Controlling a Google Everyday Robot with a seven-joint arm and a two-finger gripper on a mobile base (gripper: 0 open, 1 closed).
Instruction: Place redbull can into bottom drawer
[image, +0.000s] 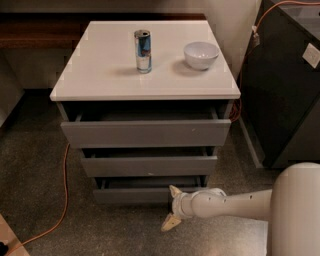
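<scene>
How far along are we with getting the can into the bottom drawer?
Done: the bottom drawer stands ajar, with only a narrow strip of its inside showing.
In hand: nothing. The tool is open and empty, low in front of that drawer's right part.
Left: the can stands upright on the cabinet top, left of the bowl. Grasping, carrying and placing all remain, and the drawer probably needs pulling wider first.
</scene>
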